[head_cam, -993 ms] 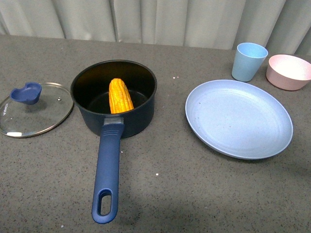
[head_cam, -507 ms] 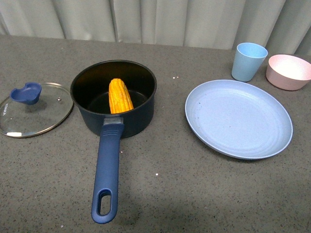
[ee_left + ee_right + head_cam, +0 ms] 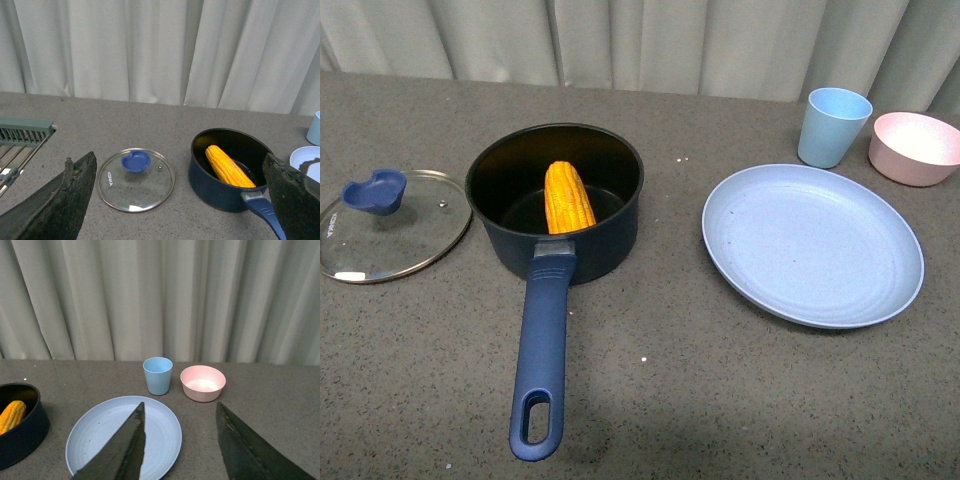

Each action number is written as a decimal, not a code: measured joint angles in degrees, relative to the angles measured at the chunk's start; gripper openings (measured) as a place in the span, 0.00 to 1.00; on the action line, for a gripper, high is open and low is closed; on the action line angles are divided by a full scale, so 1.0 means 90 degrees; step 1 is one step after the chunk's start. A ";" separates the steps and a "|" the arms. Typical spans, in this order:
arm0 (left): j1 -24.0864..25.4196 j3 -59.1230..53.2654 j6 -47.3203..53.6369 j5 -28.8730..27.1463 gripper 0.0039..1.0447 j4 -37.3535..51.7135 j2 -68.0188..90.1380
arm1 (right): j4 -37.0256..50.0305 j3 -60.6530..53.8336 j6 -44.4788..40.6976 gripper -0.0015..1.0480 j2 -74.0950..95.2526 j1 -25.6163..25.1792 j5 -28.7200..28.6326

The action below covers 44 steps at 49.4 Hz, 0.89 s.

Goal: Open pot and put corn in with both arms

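Yellow corn [image 3: 568, 197] already lies inside the open pot [image 3: 554, 200], glass lid [image 3: 392, 223] set beside it on the surface, both arms' fingers empty, so nothing seems left.

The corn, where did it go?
In the front view, the corn lies inside the open pot, left of the blue plate, with the glass lid on the pot's other side.

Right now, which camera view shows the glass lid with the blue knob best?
The left wrist view: the round glass lid with its blue knob lies whole and unobstructed beside the dark navy-blue saucepan. The front view also shows it, but more obliquely. The right wrist view misses it.
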 joint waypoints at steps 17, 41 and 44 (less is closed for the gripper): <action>0.0000 0.0000 0.0000 0.0000 0.94 0.0000 -0.0002 | -0.1413 0.0005 -0.0034 0.01 -0.1389 -0.0918 -0.0886; 0.0000 0.0000 0.0000 0.0000 0.94 0.0000 -0.0002 | -0.1421 0.0005 -0.0039 0.20 -0.1392 -0.0918 -0.0889; 0.0000 0.0000 0.0002 0.0000 0.94 0.0000 -0.0002 | -0.1418 0.0005 -0.0039 0.34 -0.1392 -0.0918 -0.0889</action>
